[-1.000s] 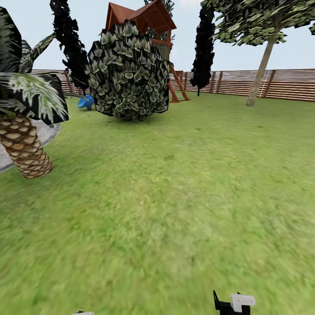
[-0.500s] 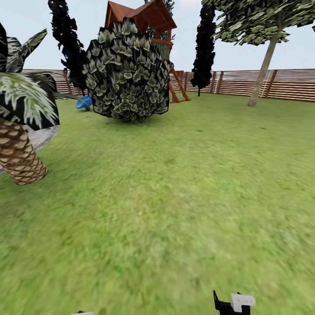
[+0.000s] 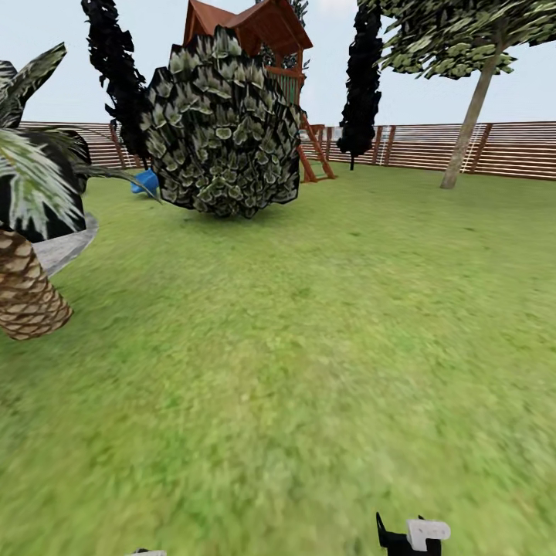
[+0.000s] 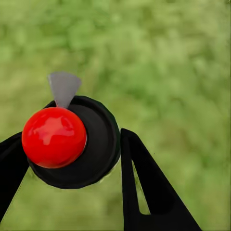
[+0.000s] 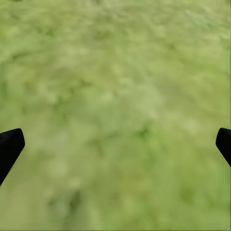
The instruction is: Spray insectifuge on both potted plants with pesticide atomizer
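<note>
Atomizer carried over lawn

Left gripper clamped the atomizer at frame centre-left; right gripper gaped wide, empty. Lawn ahead, palm at left edge: drifting could likely clip it.

The left hand has flat black tapered fingers with a triangular cutout; the right hand shows black fingertips.

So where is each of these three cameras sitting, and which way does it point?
Head view: high on the robot, facing forward over the lawn toward a round bush and fence.
Left wrist view: along the left gripper, shut on the pesticide atomizer, grass beyond.
Right wrist view: down at grass between the open right gripper fingertips.
Shared: both wrist views see lawn.
</note>
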Available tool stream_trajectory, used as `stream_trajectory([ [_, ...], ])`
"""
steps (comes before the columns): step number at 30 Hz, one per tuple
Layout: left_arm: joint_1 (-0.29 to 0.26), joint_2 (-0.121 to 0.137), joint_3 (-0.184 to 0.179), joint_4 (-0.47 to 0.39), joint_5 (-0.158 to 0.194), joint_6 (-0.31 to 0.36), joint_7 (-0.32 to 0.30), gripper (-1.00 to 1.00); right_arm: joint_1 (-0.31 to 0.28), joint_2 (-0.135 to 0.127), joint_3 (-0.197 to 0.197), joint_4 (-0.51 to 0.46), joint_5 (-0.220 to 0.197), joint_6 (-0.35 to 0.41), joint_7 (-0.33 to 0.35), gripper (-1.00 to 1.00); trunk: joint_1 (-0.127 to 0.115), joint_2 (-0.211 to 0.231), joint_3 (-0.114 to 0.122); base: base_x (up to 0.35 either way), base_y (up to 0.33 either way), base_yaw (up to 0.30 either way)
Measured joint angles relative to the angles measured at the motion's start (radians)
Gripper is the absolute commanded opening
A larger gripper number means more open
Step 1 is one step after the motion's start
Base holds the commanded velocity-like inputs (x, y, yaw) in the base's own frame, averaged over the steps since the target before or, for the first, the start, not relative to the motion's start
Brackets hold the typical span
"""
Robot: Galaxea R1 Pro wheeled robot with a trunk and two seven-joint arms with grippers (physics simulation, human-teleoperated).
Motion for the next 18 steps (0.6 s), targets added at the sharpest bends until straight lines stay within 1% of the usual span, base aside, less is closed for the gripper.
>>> stream_trajectory([
  [18,0.000,-0.001,0.000,0.000,0.000,0.000,0.000,-1.00,0.000,0.002,0.001,0.000,0.001,0.000,0.000,1.00,0.000,0.000,0.000,0.338,0.000,0.000],
])
